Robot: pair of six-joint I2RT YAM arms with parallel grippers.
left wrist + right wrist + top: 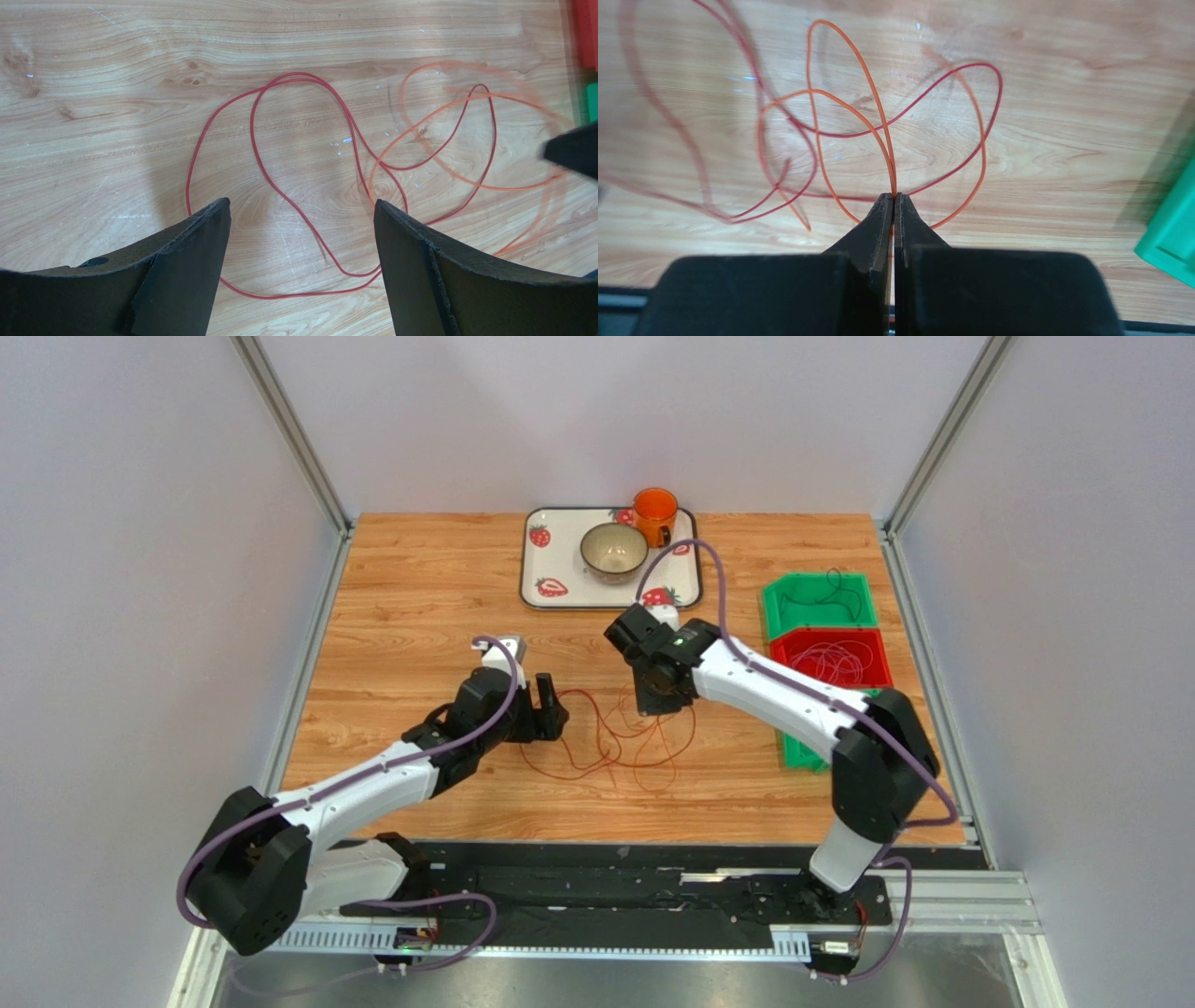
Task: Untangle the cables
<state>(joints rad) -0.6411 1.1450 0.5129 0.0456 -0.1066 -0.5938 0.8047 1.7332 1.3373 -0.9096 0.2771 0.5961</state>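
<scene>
Two thin cables lie crossed in loose loops on the wooden table between my grippers: a red cable (582,756) (302,74) (969,65) and an orange cable (659,749) (435,66) (829,22). My right gripper (657,703) (894,196) is shut on the orange cable, and a strand runs straight out from between its tips. Low over the red cable's loops, my left gripper (547,711) (302,204) stands wide open. A red strand passes on the table between its fingers, and they grip nothing.
A strawberry-print tray (554,560) at the back holds a bowl (613,549) and an orange mug (654,514). At the right edge are a green bin (818,598) (1172,238) with a dark cable and a red bin (835,661) with more thin cables.
</scene>
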